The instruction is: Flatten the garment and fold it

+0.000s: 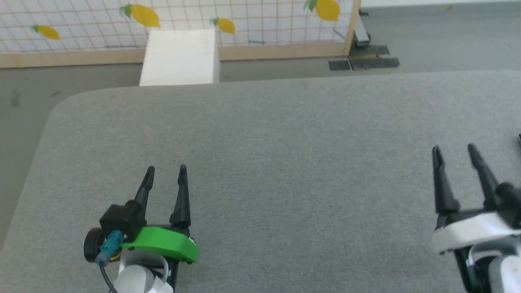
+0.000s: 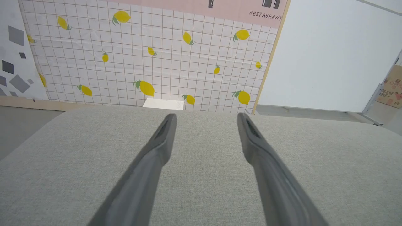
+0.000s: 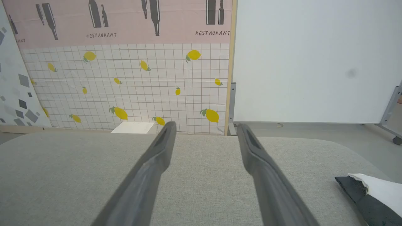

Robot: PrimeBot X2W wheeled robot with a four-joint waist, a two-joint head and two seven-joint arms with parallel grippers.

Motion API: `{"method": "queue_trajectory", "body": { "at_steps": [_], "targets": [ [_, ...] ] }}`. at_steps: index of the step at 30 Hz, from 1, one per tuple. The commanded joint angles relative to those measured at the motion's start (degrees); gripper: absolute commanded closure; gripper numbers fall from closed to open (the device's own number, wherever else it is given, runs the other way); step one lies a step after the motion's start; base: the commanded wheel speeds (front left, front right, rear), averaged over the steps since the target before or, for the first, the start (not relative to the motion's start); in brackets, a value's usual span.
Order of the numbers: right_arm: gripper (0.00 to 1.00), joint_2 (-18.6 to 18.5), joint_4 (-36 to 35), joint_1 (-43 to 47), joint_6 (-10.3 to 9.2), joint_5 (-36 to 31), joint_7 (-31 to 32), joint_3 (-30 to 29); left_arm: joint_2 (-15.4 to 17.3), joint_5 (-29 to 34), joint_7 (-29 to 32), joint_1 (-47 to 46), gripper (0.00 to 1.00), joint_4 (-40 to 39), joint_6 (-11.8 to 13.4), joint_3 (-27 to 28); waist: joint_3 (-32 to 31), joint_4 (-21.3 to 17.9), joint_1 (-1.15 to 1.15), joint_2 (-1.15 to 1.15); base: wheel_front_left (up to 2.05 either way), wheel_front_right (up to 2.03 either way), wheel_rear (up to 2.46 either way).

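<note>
Nearest, at the lower left of the head view, the left claw is held open well above the grey padded table, with nothing gripped between its fingers. At the lower right the right claw is spread the same way, and nothing is held there either.

Further out, in the right wrist view, a bunched corner of the shirt is seen lying on the table to the right of that claw, near the rounded edge. Black and white cloth are crumpled together, and the rest of the shirt is cut off by the frame. Beyond the far edge of the table a white block is seen on the floor, with a lemon-patterned wall behind it.

Flattening is judged not yet begun. Trouble can be expected from the shirt's place: a sideways nudge could send it over the rim. If the bunch is pinched blindly, several layers might be caught at once and the creases locked in. If the fingers are pressed too low, the table's cover could be snagged.
</note>
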Motion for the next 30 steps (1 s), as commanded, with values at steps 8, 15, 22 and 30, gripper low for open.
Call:
{"method": "queue_trajectory", "body": {
  "at_steps": [8,15,22,30],
  "targets": [
    [0.0,2.54,-0.1,5.73,-0.1,-2.78,-1.69,0.72,-0.39,-0.38,-0.27,3.06,0.0,1.52,0.18,-0.54,-3.37,2.44,0.01,0.0,0.0,0.0,0.0],
    [0.0,3.64,0.15,7.83,-0.1,-4.37,-2.36,1.08,-0.42,-1.02,-0.27,3.79,0.0,2.35,0.62,-1.66,-3.47,3.4,0.01,0.0,0.0,0.0,0.0],
    [0.0,4.34,-0.28,8.9,-0.1,-4.83,-2.36,1.51,-0.43,-1.51,-0.27,3.96,0.0,2.27,1.35,-2.21,-3.29,3.85,0.01,0.0,0.0,0.0,0.0],
    [0.0,4.47,0.59,8.92,-0.1,-4.08,-2.54,1.32,-0.43,-1.78,-0.27,4.25,0.0,1.88,2.42,-2.27,-3.39,3.57,0.01,0.0,0.0,0.0,0.0]
  ]
}}
